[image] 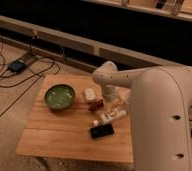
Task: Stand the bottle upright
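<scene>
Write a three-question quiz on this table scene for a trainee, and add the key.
1. True or false: the bottle stands upright on the table.
2. Pick one. The gripper is: A) low over the table, just beyond the bottle; B) at the table's near edge; C) off the table, above the floor.
3. Short answer: what colour is the bowl that sits on the table?

Key: 1 false, the bottle lies on its side. 2 A. 3 green.
</scene>
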Action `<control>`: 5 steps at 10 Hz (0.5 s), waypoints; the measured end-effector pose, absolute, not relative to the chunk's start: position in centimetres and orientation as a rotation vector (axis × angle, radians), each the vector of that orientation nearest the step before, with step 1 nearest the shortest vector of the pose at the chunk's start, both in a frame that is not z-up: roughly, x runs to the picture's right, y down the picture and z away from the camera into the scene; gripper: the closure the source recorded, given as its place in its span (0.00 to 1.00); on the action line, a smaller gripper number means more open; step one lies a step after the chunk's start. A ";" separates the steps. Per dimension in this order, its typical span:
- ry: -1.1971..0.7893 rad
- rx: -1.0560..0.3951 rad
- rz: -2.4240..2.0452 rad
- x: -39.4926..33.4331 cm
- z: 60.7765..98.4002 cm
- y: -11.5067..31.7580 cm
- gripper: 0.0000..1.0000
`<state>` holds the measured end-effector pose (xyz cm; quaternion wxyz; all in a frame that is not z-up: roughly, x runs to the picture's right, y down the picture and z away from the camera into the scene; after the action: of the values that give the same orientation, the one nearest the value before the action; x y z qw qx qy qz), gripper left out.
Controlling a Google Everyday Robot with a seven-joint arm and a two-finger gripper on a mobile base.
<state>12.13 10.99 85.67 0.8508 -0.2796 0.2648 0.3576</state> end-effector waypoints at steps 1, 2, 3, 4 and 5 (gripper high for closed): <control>0.558 -0.588 0.753 12.1 85.7 11.0 0.35; 0.558 -0.588 0.753 12.1 85.7 11.0 0.35; 0.558 -0.588 0.753 12.2 85.7 11.0 0.35; 0.570 -0.588 0.752 12.3 85.4 10.8 0.35; 0.592 -0.582 0.754 12.8 84.7 10.1 0.35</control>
<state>12.77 10.07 84.68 0.8470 -0.2759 0.2806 0.3574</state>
